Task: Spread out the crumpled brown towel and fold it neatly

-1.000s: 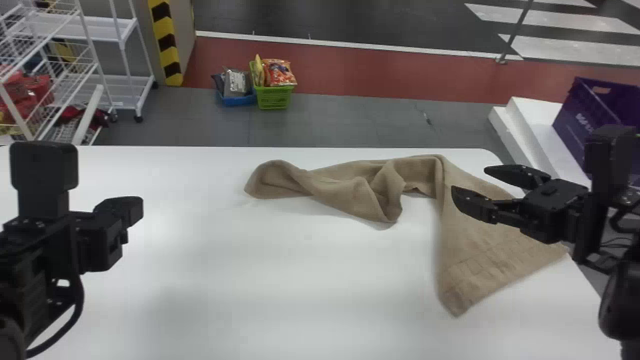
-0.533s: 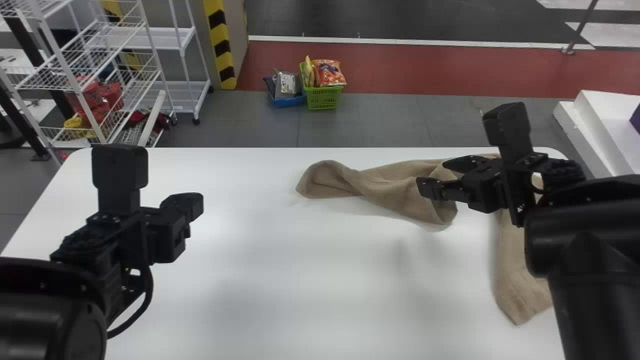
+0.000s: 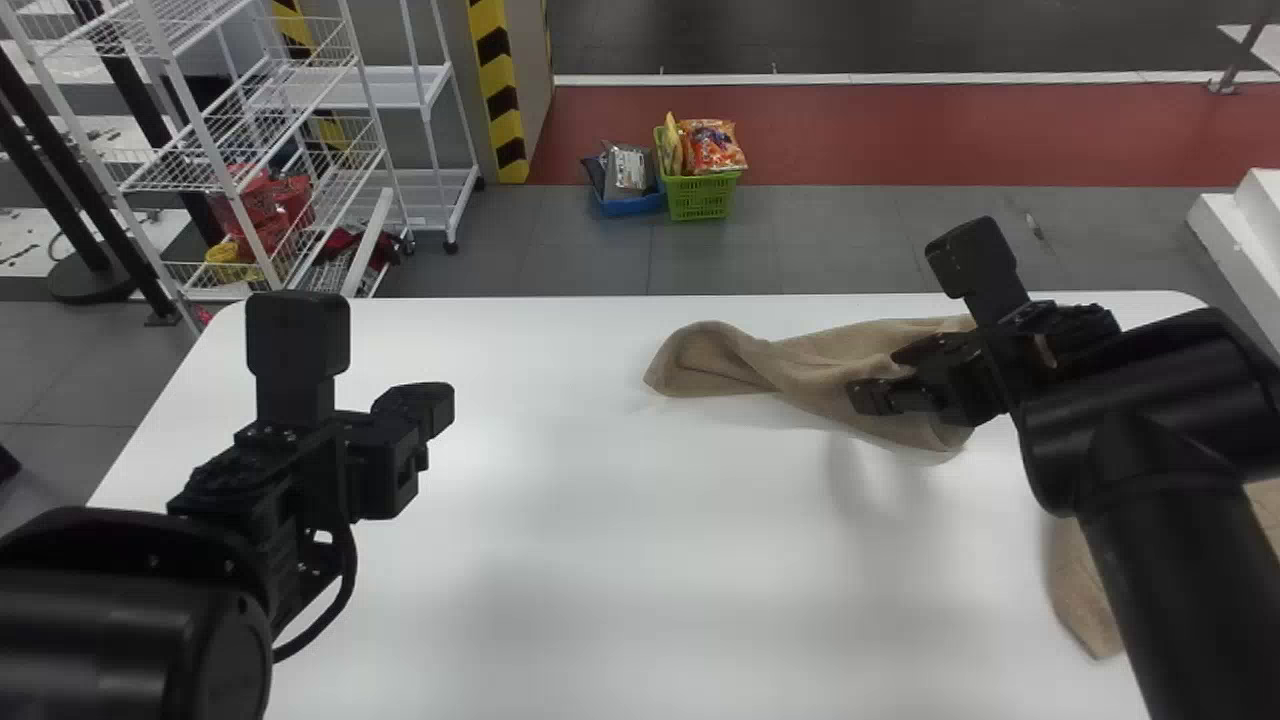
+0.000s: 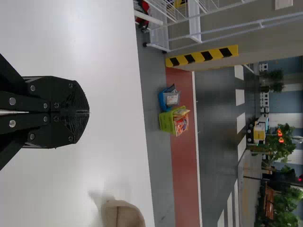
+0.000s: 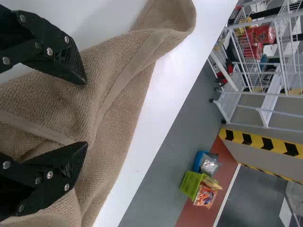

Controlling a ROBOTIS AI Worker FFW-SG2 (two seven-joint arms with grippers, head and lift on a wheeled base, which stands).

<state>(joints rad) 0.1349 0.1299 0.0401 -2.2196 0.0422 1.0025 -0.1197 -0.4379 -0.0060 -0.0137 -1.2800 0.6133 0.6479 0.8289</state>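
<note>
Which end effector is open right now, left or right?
The right end effector, the one at the brown towel: its two fingertips stand apart, whereas those of the left end effector, over the white table, meet.

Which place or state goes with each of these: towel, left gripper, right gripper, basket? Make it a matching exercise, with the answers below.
1. towel
2. left gripper
3. right gripper
4. basket

A. open, at the towel
B. rumpled, lying on the table
C. on the floor
D. shut, above the table

Pairs: 1-B, 2-D, 3-A, 4-C
</note>
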